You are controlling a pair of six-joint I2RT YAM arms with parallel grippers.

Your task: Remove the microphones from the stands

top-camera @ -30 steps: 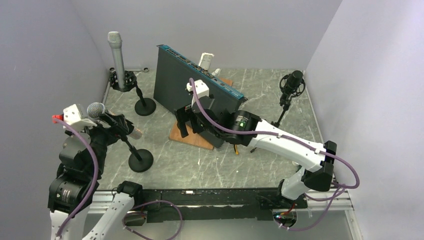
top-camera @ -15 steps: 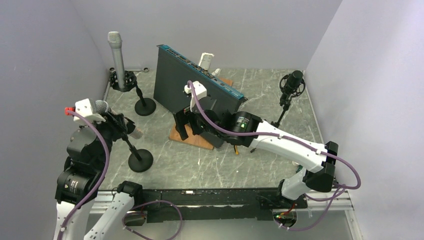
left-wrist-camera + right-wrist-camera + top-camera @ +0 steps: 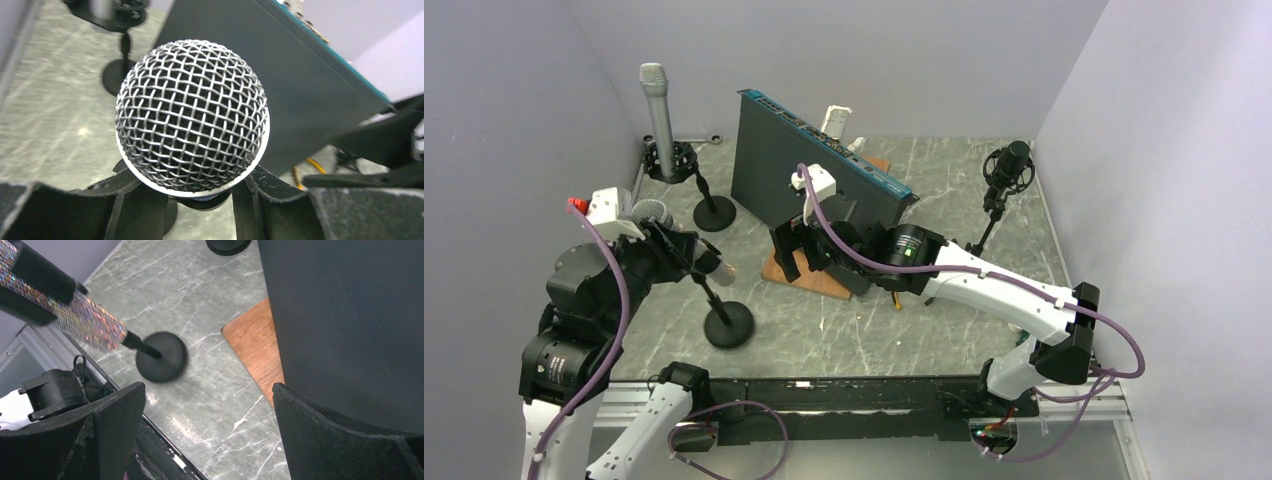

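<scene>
Microphone (image 3: 192, 115) on its stand (image 3: 729, 327) sits clamped in the left gripper (image 3: 192, 192) — right gripper (image 3: 207, 387) jaws spread wide apart.

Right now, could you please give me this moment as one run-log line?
left gripper shut on microphone just under its head | microphone not yet off stand | right gripper open, empty

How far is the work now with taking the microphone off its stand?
Done: the jaws of the left gripper are closed on the microphone just below its mesh head. In hand: the pull, since the microphone still sits on the stand. Left: free it fully. The right gripper is open, holding nothing.
</scene>
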